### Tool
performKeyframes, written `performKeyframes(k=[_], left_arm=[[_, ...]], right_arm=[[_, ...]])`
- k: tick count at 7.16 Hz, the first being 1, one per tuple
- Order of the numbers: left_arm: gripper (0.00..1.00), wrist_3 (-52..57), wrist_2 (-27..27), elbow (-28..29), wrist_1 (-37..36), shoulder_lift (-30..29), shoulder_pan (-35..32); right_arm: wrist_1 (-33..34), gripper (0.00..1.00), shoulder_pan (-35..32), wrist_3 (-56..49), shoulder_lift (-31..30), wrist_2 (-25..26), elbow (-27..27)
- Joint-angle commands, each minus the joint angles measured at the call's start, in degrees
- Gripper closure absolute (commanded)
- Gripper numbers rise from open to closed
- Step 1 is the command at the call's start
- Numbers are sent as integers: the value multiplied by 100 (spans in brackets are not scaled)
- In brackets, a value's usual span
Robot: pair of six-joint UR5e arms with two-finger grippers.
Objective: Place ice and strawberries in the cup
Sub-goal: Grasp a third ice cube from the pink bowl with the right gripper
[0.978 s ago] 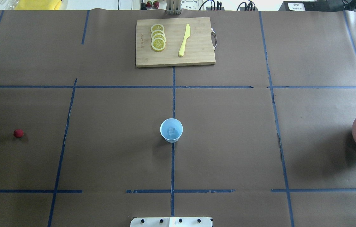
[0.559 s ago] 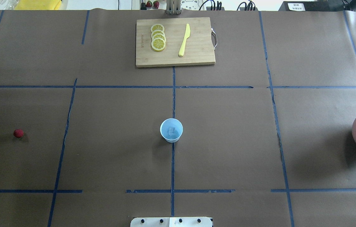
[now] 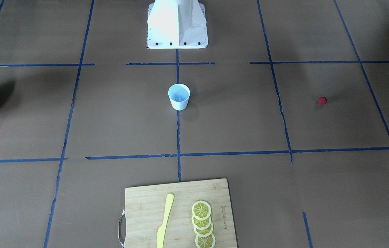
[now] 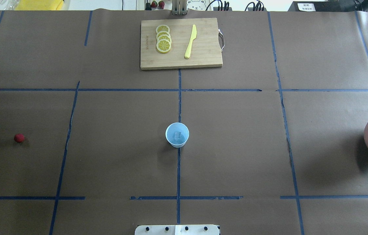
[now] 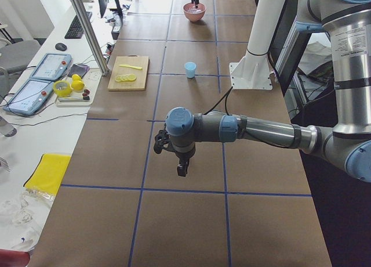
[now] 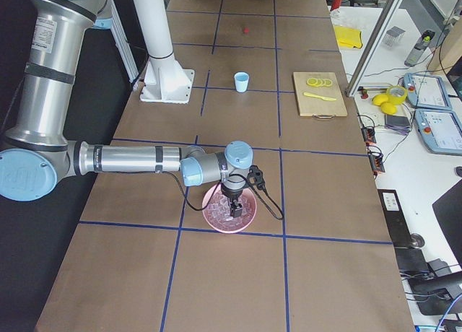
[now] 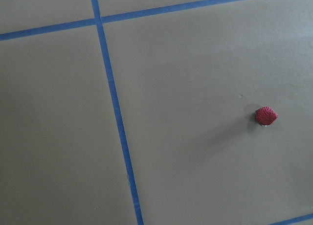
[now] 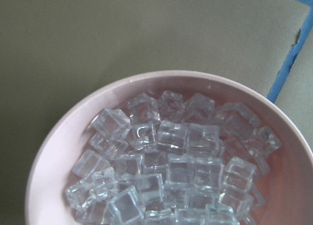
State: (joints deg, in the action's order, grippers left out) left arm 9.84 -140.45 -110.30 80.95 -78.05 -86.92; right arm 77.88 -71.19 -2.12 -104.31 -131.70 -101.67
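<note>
Right under the right hand (image 6: pixel 234 204) sits the pink bowl (image 8: pixel 54 151), heaped with ice (image 8: pixel 171 156). The hand hangs just over the pile, pointing down. The only view that shows its fingers is from far off. So one cannot tell if it is wide or narrow, or if it holds a cube. The ice cubes look hard, wet and slippery. They are see-through too, so each one is hard to pick out. A good way is likely to take a cube on top of the heap. Pinching two flat sides, not the corners, should stop it popping out.

Below the left hand (image 5: pixel 181 167), a bit off to one side, the strawberry (image 7: pixel 266 116) lies on the table (image 7: pixel 195 176). This hand hangs above the table, and again one cannot tell how wide it is. The berry is tiny, round and likely soft. It may roll, so a gentle pinch across its middle looks best.

Well away from both hands, between them, stands the cup (image 4: pixel 177 134). One cube seems to lie in it. The cup looks light and could tip if bumped. Past the cup are a cutting board (image 4: pixel 203 58) with lemon slices (image 4: pixel 163 39) and a yellow knife (image 4: pixel 190 41). They lie off the straight path from either hand to the cup.
</note>
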Motion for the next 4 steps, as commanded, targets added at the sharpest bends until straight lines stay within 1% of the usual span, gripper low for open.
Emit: performKeyframes(k=[1,4], left_arm=[[0,0,0,0,0,0,0],[0,0,0,0,0,0,0]], right_arm=[[0,8,0,27,8,13,138],[0,11,8,27,69,31,314]])
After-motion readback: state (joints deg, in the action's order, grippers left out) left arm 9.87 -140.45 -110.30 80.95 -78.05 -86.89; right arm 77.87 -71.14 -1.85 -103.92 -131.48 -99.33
